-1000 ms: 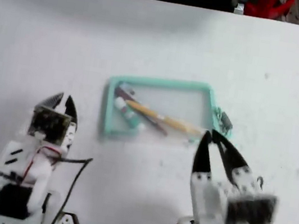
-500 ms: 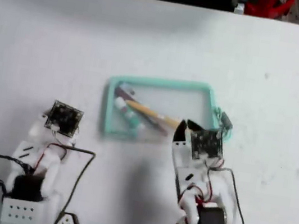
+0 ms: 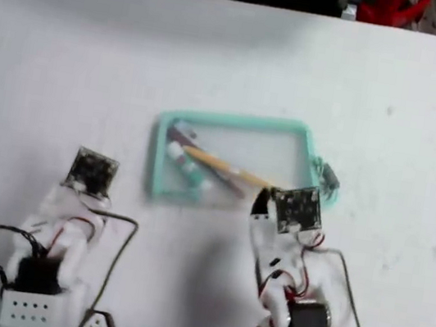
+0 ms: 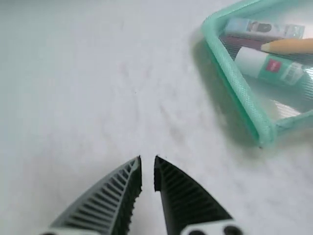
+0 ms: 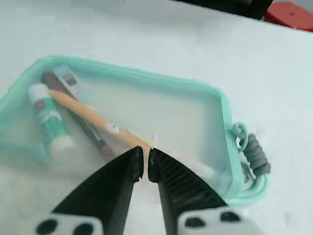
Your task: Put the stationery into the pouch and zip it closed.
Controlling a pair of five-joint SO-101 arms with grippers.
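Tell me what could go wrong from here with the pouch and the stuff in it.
1. The right gripper, shut, sits right by the pouch, at its near edge. A forward or downward move could shove the loose pouch aside or press on the pencil inside.
2. The zip pull lies at the pouch's end, but I cannot tell whether the zip is fully closed. If a gap remains, the pencil might slip out when the pouch is lifted.

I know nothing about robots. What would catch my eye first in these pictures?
A mint-green pouch with a clear face lies mid-table, with a yellow pencil and a glue stick inside it. Nearer the camera, the right gripper hangs over the pouch's near edge, and the left gripper hangs over the table beside the pouch.
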